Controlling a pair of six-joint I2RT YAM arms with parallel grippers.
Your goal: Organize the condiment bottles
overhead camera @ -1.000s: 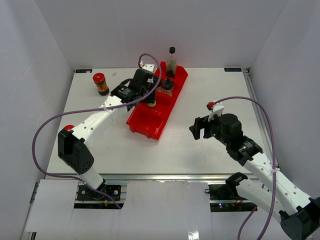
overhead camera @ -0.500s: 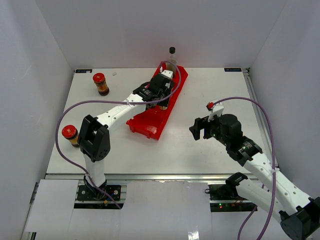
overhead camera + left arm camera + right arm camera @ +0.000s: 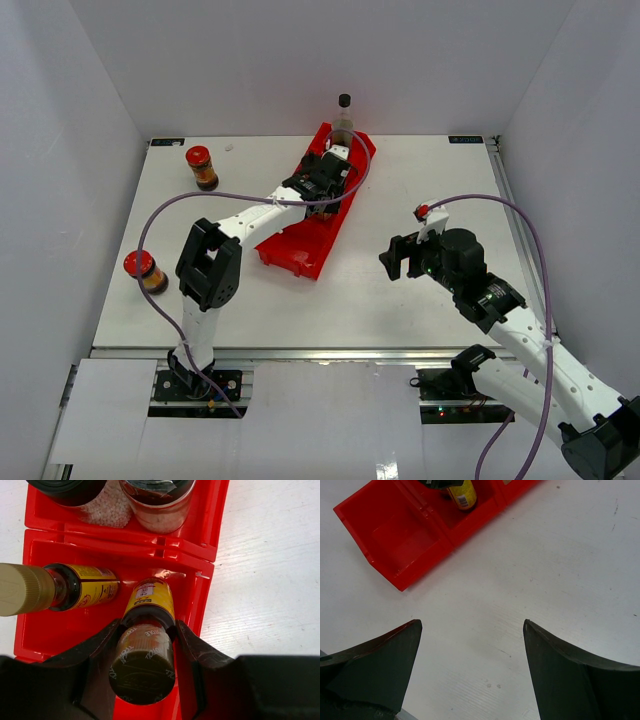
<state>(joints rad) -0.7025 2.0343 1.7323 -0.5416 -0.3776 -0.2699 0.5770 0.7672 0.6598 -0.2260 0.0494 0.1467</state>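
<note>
Bottles first: the left gripper (image 3: 147,626) is clamped shut on a slim yellow-labelled bottle (image 3: 149,600). Its dark fingers (image 3: 97,652) press either side of the olive cap. This held bottle sits inside a middle compartment of the red tray (image 3: 300,245), close to the tray's right wall. In the same compartment, to its left, is the second yellow-labelled bottle (image 3: 85,587), topped with a beige cap. The two are near each other but not touching.

In the next compartment toward the tray's far end, two pale shakers stand side by side. One (image 3: 102,507) shows white granules, and the other (image 3: 157,510) is just beside it. The tall clear bottle (image 3: 343,122) with a black cap stands at the tray's far end, beyond the left arm's wrist.

Two red-lidded jars are outside the tray on the table (image 3: 420,180). One jar (image 3: 202,168) stands near the table's far left corner. The other jar (image 3: 147,272) is at the left edge, closer to the near side.

The right gripper (image 3: 398,260) hovers over the right half of the table, well apart from the tray. Its jaws are spread wide with nothing between them. In the right wrist view, bare tabletop shows between the fingers (image 3: 380,662).
</note>
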